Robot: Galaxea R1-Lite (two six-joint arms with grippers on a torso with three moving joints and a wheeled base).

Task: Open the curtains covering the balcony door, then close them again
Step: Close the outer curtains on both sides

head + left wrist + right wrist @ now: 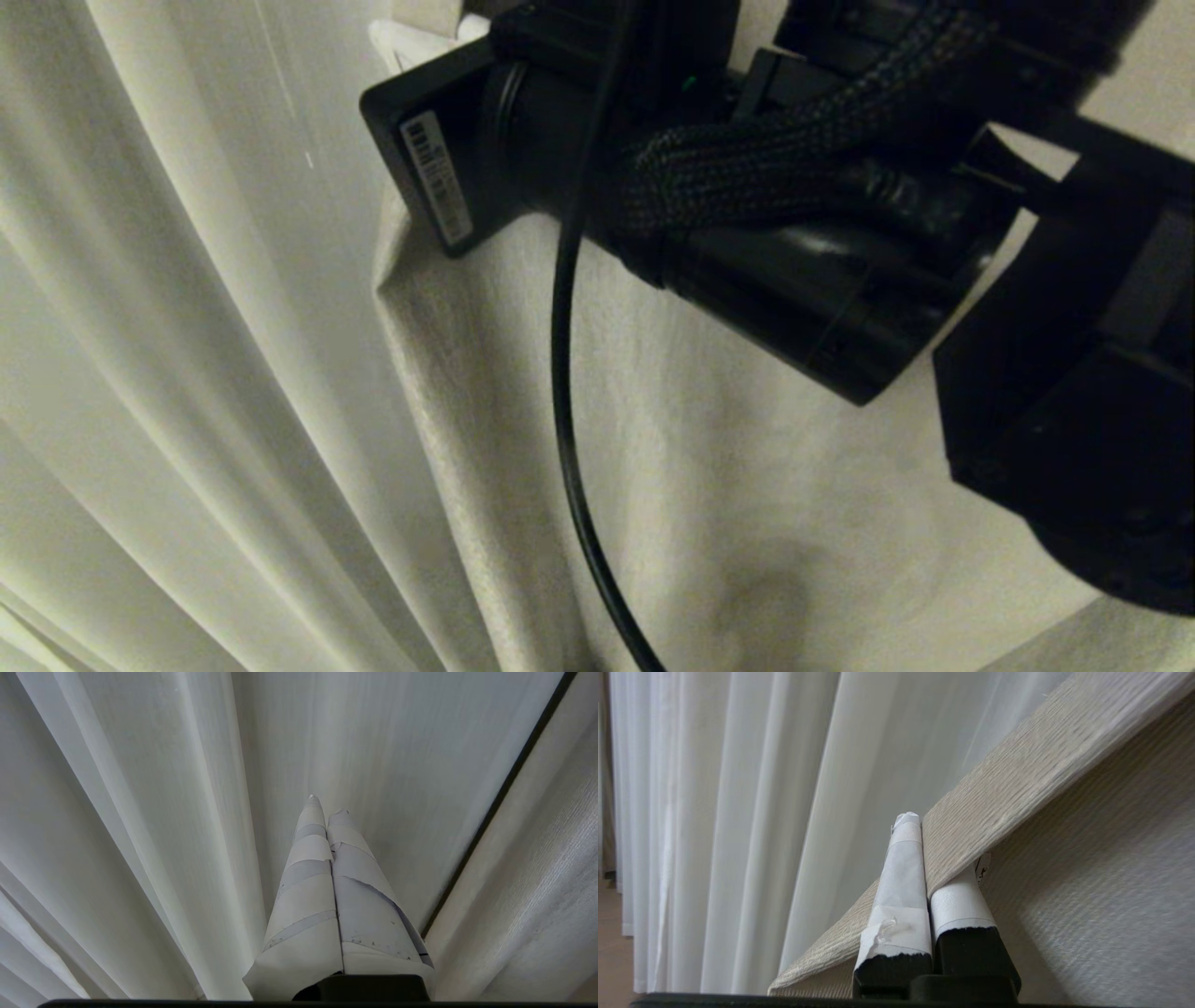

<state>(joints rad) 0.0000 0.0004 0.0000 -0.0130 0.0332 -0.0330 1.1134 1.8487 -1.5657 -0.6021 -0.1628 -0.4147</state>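
Observation:
A cream woven curtain (1041, 751) has its hemmed edge pinched between the taped fingers of my right gripper (924, 849), which is shut on it. The hem runs slantwise across the fingers. In the head view that same panel (747, 467) hangs in the middle under my black right arm (794, 233), which covers the gripper. My left gripper (327, 807) is shut with nothing in it and points at pale pleats (163, 812), apart from them. The balcony door is hidden behind the fabric.
A thin white sheer (761, 812) hangs in long folds behind the woven panel and fills the left of the head view (187, 280). A black cable (565, 392) dangles in front of the panel. A strip of floor (609, 961) shows at the sheer's lower hem.

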